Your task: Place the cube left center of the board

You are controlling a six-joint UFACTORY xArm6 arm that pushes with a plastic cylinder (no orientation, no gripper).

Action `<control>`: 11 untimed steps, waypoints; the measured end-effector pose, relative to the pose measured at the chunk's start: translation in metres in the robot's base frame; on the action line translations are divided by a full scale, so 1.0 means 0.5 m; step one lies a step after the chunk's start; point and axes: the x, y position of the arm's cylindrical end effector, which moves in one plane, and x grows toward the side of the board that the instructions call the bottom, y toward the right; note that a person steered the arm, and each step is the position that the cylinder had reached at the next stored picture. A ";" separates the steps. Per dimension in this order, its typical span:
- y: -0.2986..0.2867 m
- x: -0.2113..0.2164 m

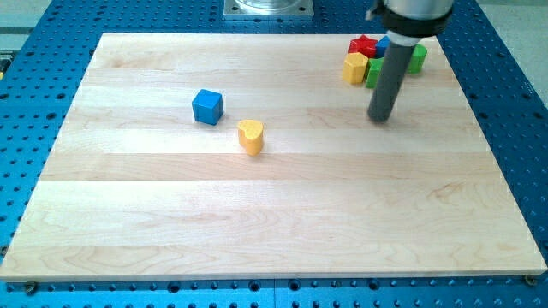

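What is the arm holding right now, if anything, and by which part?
Nothing is held. My tip rests on bare board below the cluster at the view's top right, far right of the blue cube, touching no block.

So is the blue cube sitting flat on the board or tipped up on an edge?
Flat. The blue cube shows a level top face on the board, with my tip well to the view's right.

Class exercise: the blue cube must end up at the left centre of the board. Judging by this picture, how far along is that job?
Done: nothing visible; the blue cube sits upper-left of the middle, beside the yellow heart block. In hand: my tip stands far to the view's right, below the block cluster, touching no cube. Left: reach the cube and push it leftward and slightly down.
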 end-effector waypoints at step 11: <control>-0.381 -0.006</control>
